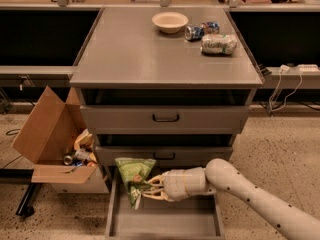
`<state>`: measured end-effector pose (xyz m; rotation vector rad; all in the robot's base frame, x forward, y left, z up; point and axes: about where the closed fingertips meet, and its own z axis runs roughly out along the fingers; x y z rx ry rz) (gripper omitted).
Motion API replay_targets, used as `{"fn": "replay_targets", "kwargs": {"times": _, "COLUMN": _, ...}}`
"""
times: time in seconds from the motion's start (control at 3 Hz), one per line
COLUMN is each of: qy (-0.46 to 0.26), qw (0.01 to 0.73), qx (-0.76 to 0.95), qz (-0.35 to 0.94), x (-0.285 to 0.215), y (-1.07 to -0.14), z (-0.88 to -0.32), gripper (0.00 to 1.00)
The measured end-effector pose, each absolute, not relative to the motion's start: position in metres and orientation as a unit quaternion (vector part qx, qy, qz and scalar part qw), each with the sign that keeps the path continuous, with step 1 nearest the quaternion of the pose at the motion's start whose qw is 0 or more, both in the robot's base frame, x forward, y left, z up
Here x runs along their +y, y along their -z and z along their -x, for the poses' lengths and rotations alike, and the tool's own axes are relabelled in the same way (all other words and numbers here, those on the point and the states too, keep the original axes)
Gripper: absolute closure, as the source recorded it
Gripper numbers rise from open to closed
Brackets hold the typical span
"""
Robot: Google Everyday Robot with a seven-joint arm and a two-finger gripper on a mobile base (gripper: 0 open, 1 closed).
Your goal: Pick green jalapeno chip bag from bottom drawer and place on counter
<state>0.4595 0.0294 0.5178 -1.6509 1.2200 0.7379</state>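
Foil bag (133, 175) in plastic-looking end effector (150, 188).

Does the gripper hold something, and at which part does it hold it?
Yes. The gripper holds the green jalapeno chip bag by its lower right edge, over the open bottom drawer.

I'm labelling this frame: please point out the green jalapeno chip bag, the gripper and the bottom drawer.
green jalapeno chip bag (131, 171), camera view, on its wrinkled front.
gripper (150, 188), camera view, between its fingertips, at the bag's right edge above the drawer.
bottom drawer (170, 219), camera view, on its bare floor.
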Motion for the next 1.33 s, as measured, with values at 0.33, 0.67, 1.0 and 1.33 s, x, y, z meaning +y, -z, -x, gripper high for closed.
{"fn": "replay_targets", "kwargs": {"times": 0.33, "qy": -0.271, "qw": 0.478, "qx": 0.478, "qz": 0.685, "x": 0.073, "y": -0.579, "z": -0.465, "gripper": 1.0}}
{"fn": "replay_targets", "kwargs": {"times": 0.67, "qy": -0.219, "qw": 0.492, "qx": 0.471, "qz": 0.699, "x": 0.116, "y": -0.657, "z": -0.48, "gripper": 1.0}}
{"fn": "replay_targets", "kwargs": {"times": 1.0, "qy": -0.219, "qw": 0.492, "qx": 0.471, "qz": 0.699, "x": 0.116, "y": -0.657, "z": -0.481, "gripper": 1.0}}
{"fn": "replay_targets", "kwargs": {"times": 1.33, "qy": -0.217, "qw": 0.499, "qx": 0.48, "qz": 0.688, "x": 0.105, "y": -0.664, "z": -0.489, "gripper": 1.0}}
